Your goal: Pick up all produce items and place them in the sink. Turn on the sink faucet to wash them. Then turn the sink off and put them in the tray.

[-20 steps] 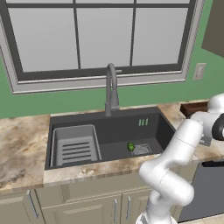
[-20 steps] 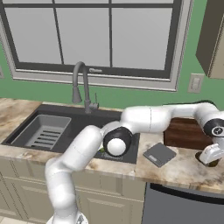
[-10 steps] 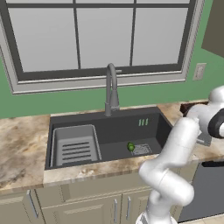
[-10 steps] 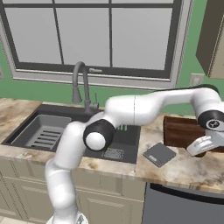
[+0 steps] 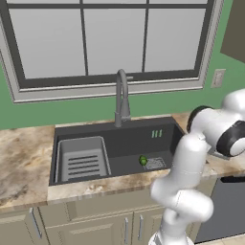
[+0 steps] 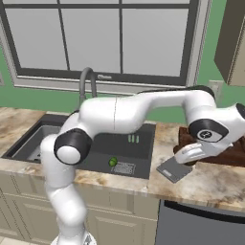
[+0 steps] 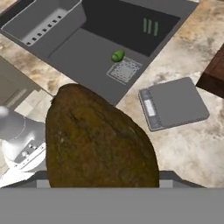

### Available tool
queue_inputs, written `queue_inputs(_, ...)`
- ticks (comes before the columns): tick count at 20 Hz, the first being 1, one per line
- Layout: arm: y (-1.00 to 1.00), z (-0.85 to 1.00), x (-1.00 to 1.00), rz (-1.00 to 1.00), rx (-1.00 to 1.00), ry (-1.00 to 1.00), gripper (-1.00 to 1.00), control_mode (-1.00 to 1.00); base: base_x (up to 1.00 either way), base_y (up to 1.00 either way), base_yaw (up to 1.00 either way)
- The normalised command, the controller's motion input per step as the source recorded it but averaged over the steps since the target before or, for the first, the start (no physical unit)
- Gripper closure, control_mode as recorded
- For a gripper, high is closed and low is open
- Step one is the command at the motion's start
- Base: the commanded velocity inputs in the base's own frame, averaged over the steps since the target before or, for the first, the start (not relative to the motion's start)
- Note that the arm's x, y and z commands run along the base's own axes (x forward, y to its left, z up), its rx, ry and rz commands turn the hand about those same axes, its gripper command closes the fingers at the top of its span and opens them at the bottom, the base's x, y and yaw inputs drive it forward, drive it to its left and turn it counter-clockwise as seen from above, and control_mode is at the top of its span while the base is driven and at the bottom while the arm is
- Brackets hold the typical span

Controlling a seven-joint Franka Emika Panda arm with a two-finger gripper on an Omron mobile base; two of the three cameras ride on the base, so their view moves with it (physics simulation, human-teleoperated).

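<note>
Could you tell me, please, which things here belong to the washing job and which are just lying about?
Part of the job:
- dark brown produce item, close against the hand camera
- bright green produce item, in the sink
- sink faucet
- wooden tray

Just lying about:
- light grey ribbed rack
- flat grey square

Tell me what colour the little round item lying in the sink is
Bright green, lying beside the drain grate; the hand view shows it best.
</note>
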Motion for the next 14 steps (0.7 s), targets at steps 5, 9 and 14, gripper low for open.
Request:
queue_inputs(5,1.00,0.30,0.12,-0.01,0.00,0.00,1.00,-1.00,0.00,0.00,0.00)
queue_inputs(9,1.00,0.19,0.23,0.00,-0.02,0.05,1.00,-1.00,0.00,0.00,0.00)
queue_inputs(14,1.00,0.04,0.45,0.00,-0.02,0.15,1.00,-1.00,0.00,0.00,0.00)
